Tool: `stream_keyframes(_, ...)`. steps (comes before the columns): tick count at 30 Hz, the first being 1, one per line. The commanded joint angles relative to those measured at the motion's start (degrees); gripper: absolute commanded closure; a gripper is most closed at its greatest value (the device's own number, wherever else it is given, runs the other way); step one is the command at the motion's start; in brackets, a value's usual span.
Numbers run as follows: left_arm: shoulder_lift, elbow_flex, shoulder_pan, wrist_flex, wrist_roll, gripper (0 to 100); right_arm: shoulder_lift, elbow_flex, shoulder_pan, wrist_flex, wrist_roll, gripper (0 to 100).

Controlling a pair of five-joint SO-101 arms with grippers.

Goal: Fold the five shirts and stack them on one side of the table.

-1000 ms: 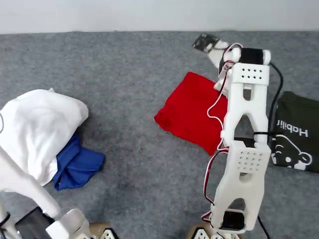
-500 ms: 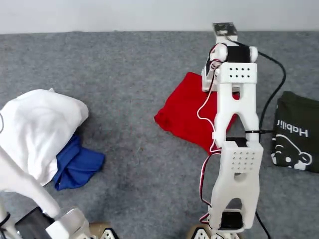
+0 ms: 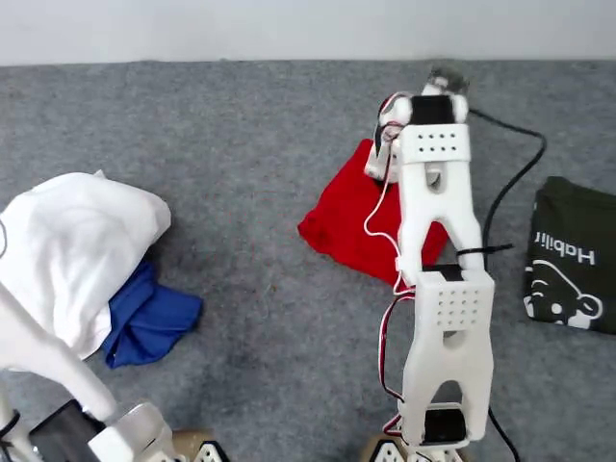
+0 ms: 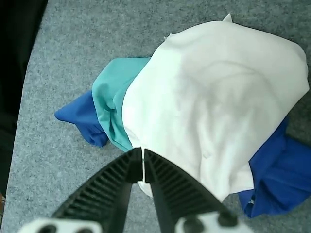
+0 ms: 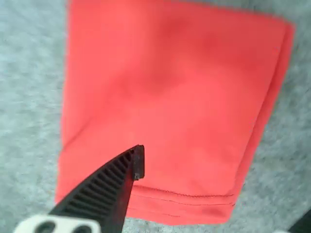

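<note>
Left end effector (image 4: pixel 144 161): clenched, its two black jaws pressed together with nothing seen between them; it hangs above the near edge of the white shirt, at the left end of the surface.
White shirt (image 3: pixel 72 252): a loose, unfolded heap at the far left of the surface, lying on top of the other crumpled shirts.
Teal shirt (image 4: pixel 111 104): bunched under the white shirt, one side sticking out from beneath it and touching the blue cloth.
Blue shirt (image 3: pixel 149 320): crumpled at the bottom of the heap, poking out from under the white shirt toward the middle of the surface and toward the near edge.
Surface (image 3: pixel 245 154): grey and carpet-like, with a bare stretch between the heap and the red shirt.
Red shirt (image 3: pixel 351 221): folded into a flat rectangle, right of centre and set at an angle, well apart from the heap.
Right arm (image 3: pixel 438 269): white, stretched from the near edge out over the right part of the red shirt.
Right end effector (image 3: pixel 381 162): released; one black finger (image 5: pixel 127 171) shows above the red cloth near its hemmed edge, with no second finger beside it.
Dark green shirt (image 3: pixel 568 255): folded flat at the far right, white print facing up, apart from the red shirt.
</note>
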Motion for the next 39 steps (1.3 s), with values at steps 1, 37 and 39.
stream_keyframes(1, -2.3, -0.3, 0.1, 1.1, -1.7, 98, 2.3, -0.5, -0.6, -1.3, -1.5, 53.0)
stream_keyframes(37, -2.3, -0.4, 0.1, 1.1, -1.7, 98, 15.1, -7.9, 6.4, 2.0, 7.8, 99.1)
stream_keyframes(39, -2.3, -0.5, 0.1, 1.1, -1.7, 98, 12.7, -9.0, 7.2, 3.0, 11.1, 99.1)
